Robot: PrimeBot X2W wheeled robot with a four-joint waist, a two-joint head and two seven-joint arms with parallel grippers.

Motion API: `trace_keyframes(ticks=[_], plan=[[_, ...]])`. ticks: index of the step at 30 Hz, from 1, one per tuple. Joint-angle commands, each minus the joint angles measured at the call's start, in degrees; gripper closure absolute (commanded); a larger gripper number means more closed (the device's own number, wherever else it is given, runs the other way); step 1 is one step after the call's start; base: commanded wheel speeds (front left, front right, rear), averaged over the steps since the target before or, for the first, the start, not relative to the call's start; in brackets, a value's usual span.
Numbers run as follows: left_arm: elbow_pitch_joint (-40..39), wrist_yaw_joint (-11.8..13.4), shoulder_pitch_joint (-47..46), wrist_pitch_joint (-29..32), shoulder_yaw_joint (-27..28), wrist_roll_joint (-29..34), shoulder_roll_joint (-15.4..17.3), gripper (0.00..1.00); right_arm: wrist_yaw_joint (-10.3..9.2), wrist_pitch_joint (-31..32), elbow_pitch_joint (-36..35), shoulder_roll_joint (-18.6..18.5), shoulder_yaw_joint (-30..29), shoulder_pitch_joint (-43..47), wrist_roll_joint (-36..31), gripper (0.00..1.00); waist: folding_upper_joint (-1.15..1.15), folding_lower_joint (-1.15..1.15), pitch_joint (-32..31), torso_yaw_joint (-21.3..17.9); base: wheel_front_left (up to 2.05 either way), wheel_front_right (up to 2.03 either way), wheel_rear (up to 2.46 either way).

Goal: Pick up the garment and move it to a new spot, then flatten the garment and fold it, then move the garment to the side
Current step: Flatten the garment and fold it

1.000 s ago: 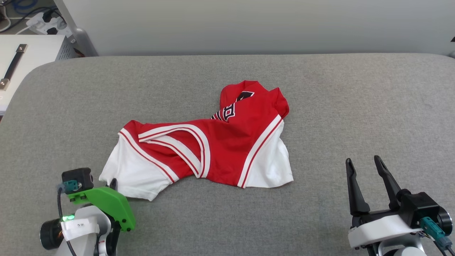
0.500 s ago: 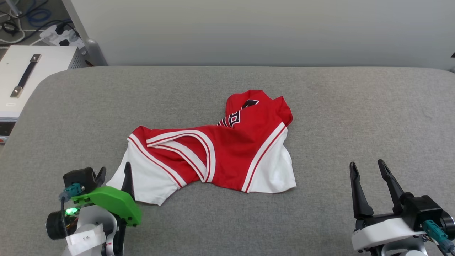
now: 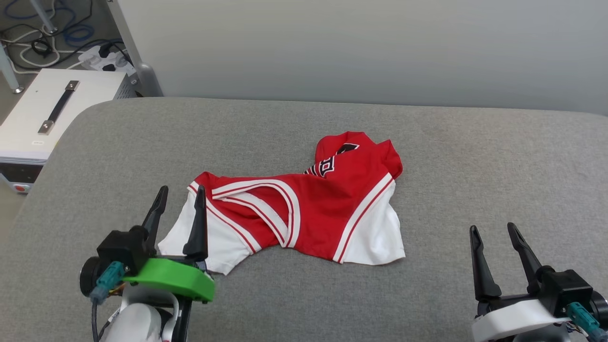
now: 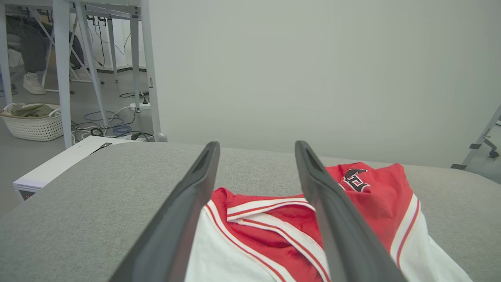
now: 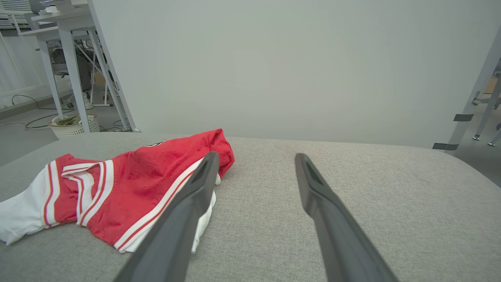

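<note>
Garment [image 3: 308, 209]: lies crumpled near the middle of the grey worktop [image 3: 475, 156], a little left of centre. Red body is bunched toward the far side. One white sleeve [image 3: 190, 235] is spread near-left, and the other white panel [image 3: 375, 232] near-right.

Left tool [image 3: 182, 190]: jaws apart, nothing held. It is poised over the near-left sleeve. It is not in contact with the cloth.

Right tool [image 3: 492, 227]: jaws apart, nothing held. It is at the near right, clear of the garment.

Handling, assessed: fabric appears soft, thin and light. It is likely to hang limp and sag wherever unsupported, and a single pinch would probably let it bunch further. A slight sheen suggests it may slip in a shallow grip. The striped trim [image 3: 285, 209] looks thicker and should give the firmest hold. Recommended points are the sleeve hem at the left and the matching edge at the right, one per tool, so the cloth can be drawn taut for flattening.

Markings: black-and-white block lettering [image 3: 327, 165] on the chest is creased into a fold and cannot be read. The white box [image 3: 52, 114] at far left shows no legible writing.
</note>
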Motion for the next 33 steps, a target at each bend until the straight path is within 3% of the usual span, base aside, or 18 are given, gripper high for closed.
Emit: trace_keyframes(ticks=[1, 8, 12, 22, 23, 24, 28, 33], plan=[[-1.8, -0.9, 2.1, -0.3, 0.4, 1.4, -0.6, 0.00, -0.04, -0.5, -0.2, 0.1, -0.2, 0.6, -0.3, 0.00, 0.00, 0.00, -0.2, 0.4, 0.00, 0.00, 0.00], [-5.7, -3.6, 5.9, -0.3, 0.9, 6.4, -2.5, 0.00, -0.04, -0.2, -0.4, -0.1, -0.3, 0.8, -0.7, 0.00, 0.00, 0.00, 0.0, 2.1, 0.00, 0.00, 0.00], [-5.6, -4.4, 5.9, -0.3, 1.0, 7.7, -3.6, 0.00, -0.04, 3.3, -1.1, -0.7, 0.4, 0.3, -0.4, 0.00, 0.00, 0.00, 0.6, 3.3, 0.00, 0.00, 0.00], [-5.6, -5.5, 4.1, -0.3, 1.3, 9.4, -5.8, 0.00, -0.04, 36.5, -1.2, -9.2, 8.1, -7.9, 5.4, 0.00, 0.00, 0.00, 4.3, 6.0, 0.00, 0.00, 0.00], [-5.5, -5.5, 3.9, -0.3, 1.2, 9.4, -6.0, 0.00, -0.04, 40.3, -0.9, -9.7, 8.7, -9.2, 6.9, 0.00, 0.00, 0.00, 4.8, 6.5, 0.00, 0.00, 0.00], [-5.2, -5.7, 3.1, -0.3, 0.7, 9.7, -6.5, 0.00, -0.04, 48.6, -0.7, -11.4, 10.7, -12.4, 9.8, 0.00, 0.00, 0.00, 5.9, 7.7, 0.00, 0.00, 0.00], [-5.0, -5.8, 2.3, -0.3, 0.4, 9.8, -7.0, 0.00, -0.04, 57.1, 0.5, -12.8, 12.7, -16.1, 12.0, 0.00, 0.00, 0.00, 7.3, 9.4, 0.00, 0.00, 0.00], [-5.0, -5.9, 1.4, -0.3, 0.1, 9.9, -7.4, 0.00, -0.04, 60.9, 3.0, -13.3, 13.2, -18.9, 11.6, 0.00, 0.00, 0.00, 8.8, 11.5, 0.00, 0.00, 0.00]])
